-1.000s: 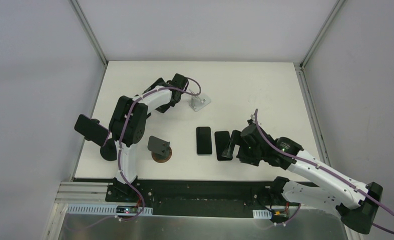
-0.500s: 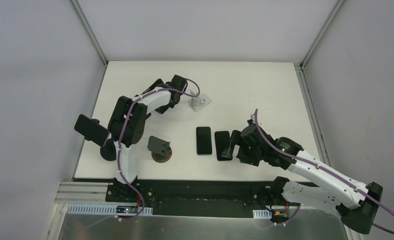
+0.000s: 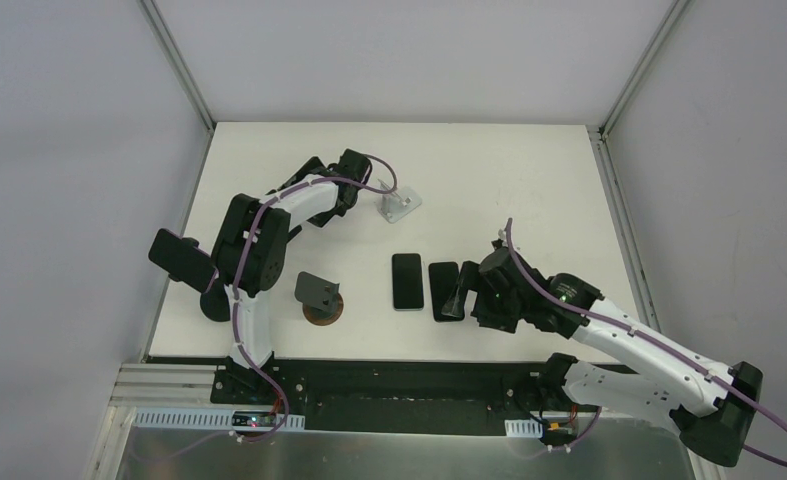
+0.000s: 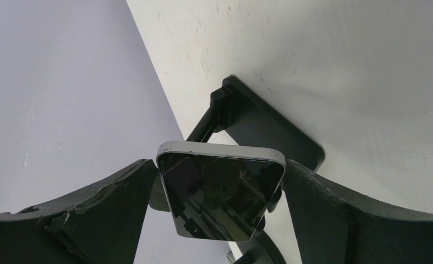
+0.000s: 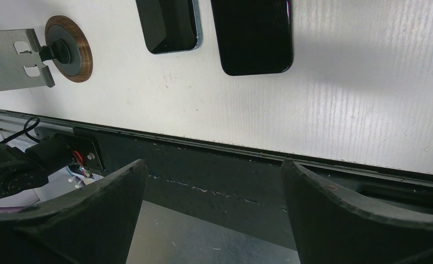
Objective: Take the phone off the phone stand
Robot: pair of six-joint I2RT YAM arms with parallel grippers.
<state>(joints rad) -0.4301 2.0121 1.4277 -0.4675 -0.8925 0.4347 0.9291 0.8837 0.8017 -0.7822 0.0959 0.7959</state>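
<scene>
A dark phone with a silver rim sits between my left fingers in the left wrist view. My left gripper is just closing on its two sides. The black phone stand shows right behind and below the phone. I cannot tell whether the phone still touches it. From above, the phone is hidden under my left arm. My right gripper is open and empty, over the table's front edge.
Two dark phones lie flat mid-table, just left of my right gripper. A grey stand on a round wooden base stands near the front. A silver stand stands farther back. The left wall is close beside the phone.
My left arm has shifted very slightly to the left. The right arm has barely moved.
</scene>
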